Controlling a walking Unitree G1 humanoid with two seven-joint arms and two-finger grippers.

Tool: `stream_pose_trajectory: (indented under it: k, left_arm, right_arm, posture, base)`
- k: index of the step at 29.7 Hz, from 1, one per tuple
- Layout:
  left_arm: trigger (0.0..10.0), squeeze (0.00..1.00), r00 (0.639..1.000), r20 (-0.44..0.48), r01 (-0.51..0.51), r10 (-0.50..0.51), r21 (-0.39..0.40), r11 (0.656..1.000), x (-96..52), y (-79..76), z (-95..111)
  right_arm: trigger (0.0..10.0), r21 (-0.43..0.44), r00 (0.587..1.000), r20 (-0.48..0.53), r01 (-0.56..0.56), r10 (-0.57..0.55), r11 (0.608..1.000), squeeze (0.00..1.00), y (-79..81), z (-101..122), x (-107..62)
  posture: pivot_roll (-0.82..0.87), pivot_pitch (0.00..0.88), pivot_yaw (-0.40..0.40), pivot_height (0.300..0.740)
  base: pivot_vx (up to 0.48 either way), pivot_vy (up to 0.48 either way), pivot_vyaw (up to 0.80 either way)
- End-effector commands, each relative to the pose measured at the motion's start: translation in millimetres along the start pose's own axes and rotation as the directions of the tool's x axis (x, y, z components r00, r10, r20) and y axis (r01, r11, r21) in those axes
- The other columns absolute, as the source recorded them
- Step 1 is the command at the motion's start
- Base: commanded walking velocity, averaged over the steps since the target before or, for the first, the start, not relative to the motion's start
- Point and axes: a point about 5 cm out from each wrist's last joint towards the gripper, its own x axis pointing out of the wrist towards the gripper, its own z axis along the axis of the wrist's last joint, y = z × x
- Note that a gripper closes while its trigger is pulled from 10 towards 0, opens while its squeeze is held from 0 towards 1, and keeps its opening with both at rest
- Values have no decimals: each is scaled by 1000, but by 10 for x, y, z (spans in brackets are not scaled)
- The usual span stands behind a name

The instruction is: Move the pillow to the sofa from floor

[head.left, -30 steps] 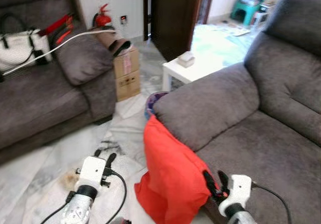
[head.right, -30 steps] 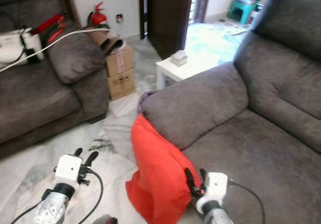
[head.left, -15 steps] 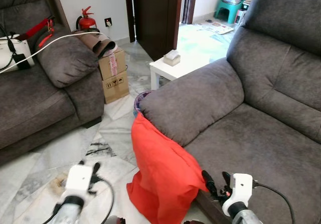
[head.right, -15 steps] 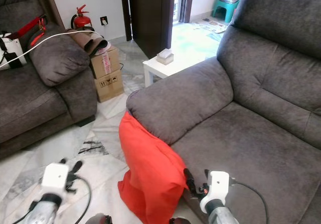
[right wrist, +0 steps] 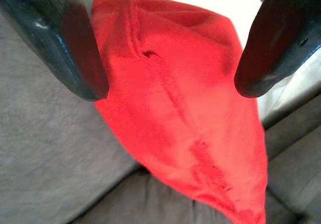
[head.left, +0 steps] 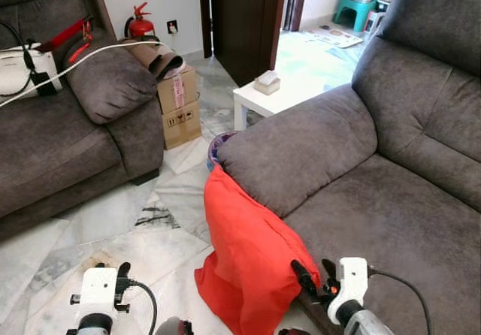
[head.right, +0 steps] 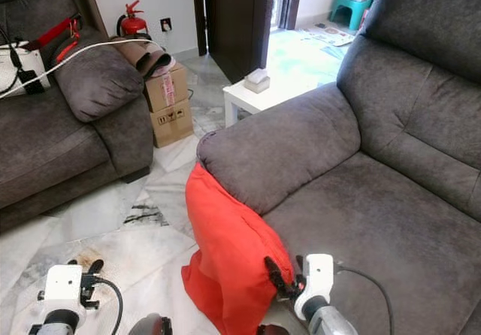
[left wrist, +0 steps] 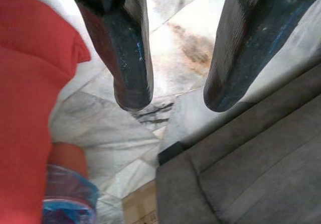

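On the far left we have a grey couch (head.left: 68, 147) with a white handbag (head.left: 19, 68) on its seat, a red strap beside the bag, and a white cable (head.left: 90, 57) running across the armrest. Past it, a fire extinguisher (head.left: 138, 21) stands by the wall, and two stacked cardboard boxes (head.left: 179, 106) sit with a rolled brown thing on top.

Down low, our left gripper (left wrist: 170, 96) hangs over the marble floor (head.left: 113, 222), its fingers apart and holding nothing (a brownish stain on the tile shows between them).

Now the pillow (head.left: 252, 264): bright red, soft and creased, with a seam running down its face. It stands on end on the floor, its lower corner on the tiles, leaning against the front of the sofa (head.left: 376, 192); its upper corner rests against the front of the sofa's armrest.

Our right gripper (head.left: 316, 279) is just beside the pillow's lower right edge, at the sofa's front. Its fingers (right wrist: 75, 48) are spread wide, the pillow lying between and beyond them, not clamped.

Behind the armrest there's a small white table (head.left: 274, 98) with a box on it.
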Motion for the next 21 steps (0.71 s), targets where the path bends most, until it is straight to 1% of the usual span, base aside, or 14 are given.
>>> stream_pose_trajectory:
  k: [1, 2, 4, 7, 8, 10, 15, 17, 19, 21]
  left_arm:
    - [10000, 0, 1000, -5, 3, -3, -14, 1000, -24, -2, -20]
    - [10000, 0, 1000, -7, 14, -14, -9, 1000, -30, -16, -25]
    - [10000, 0, 999, -4, 33, -33, -21, 999, -34, -51, -18]
    - [10000, 0, 999, 2, 42, -42, -18, 999, -33, -66, -5]
    - [10000, 0, 998, 10, 61, -60, -12, 998, -30, -89, 15]
    - [10000, 0, 998, 12, 68, -68, -9, 998, -29, -96, 20]
    - [10000, 0, 997, 6, 79, -79, -22, 997, -26, -114, 17]
    - [10000, 0, 996, 6, 92, -92, -20, 996, -25, -128, 21]
    - [10000, 0, 995, -1, 98, -99, -21, 995, -27, -138, 13]
    - [10000, 0, 994, -10, 111, -111, -18, 994, -32, -157, -7]
  right_arm:
    - [10000, -13, 998, -52, -33, 32, 999, 1000, 0, -30, -1]
    - [10000, -39, 997, -67, -33, 30, 999, 1000, -14, -29, -5]
    - [10000, -19, 999, -46, 22, -23, 1000, 1000, -83, 44, 6]
    - [10000, -8, 999, -36, 22, -23, 1000, 1000, -85, 73, 18]
    - [10000, -21, 999, -35, 14, -15, 1000, 302, -74, 90, 31]
    - [10000, -33, 999, -43, 15, -16, 999, 0, -67, 95, 43]
    - [10000, -36, 998, -54, 26, -28, 999, 0, -65, 82, 48]
    - [10000, -46, 996, -90, 10, -15, 999, 0, -58, 46, 43]
    - [10000, -54, 994, -104, 9, -15, 998, 0, -71, 27, 29]
    - [10000, -85, 990, -144, 2, -14, 996, 0, -99, -10, -1]
  posture:
    - [49, 134, 1, 622]
    - [48, 134, 1, 622]
    - [56, 137, 1, 622]
    - [55, 138, 1, 622]
    - [56, 139, 2, 622]
    - [56, 139, 2, 622]
    - [67, 143, 4, 622]
    - [67, 146, 5, 622]
    - [67, 145, 4, 622]
    - [65, 145, 6, 622]
  base:
    - [0, 0, 0]
    - [0, 0, 0]
    - [0, 0, 0]
    - [0, 0, 0]
    - [0, 0, 0]
    - [0, 0, 0]
    - [0, 0, 0]
    - [0, 0, 0]
    - [0, 0, 0]
    - [0, 0, 0]
